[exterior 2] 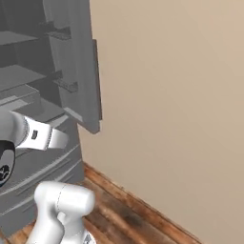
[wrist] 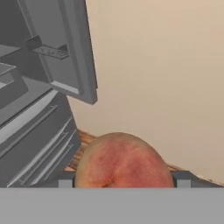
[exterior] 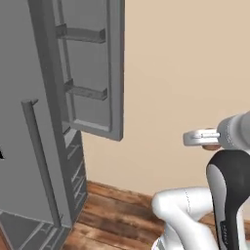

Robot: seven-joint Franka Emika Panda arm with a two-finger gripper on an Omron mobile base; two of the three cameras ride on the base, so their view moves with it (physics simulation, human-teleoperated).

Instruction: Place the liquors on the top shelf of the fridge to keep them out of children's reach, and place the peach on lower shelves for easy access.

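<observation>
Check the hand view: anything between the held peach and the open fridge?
Nothing. The peach sits in the gripper, and the stretch toward the fridge holds only open air over wooden floor and beige wall.

Arm [exterior: 195,219] was glossy white w/ rounded tubular links, one upper link dark grey/black w/ white edging and small pale lettering. Wrist cylinder light grey. Hand [exterior 2: 40,136] was flat, light grey, w/ a small dark square mark on its side.
</observation>
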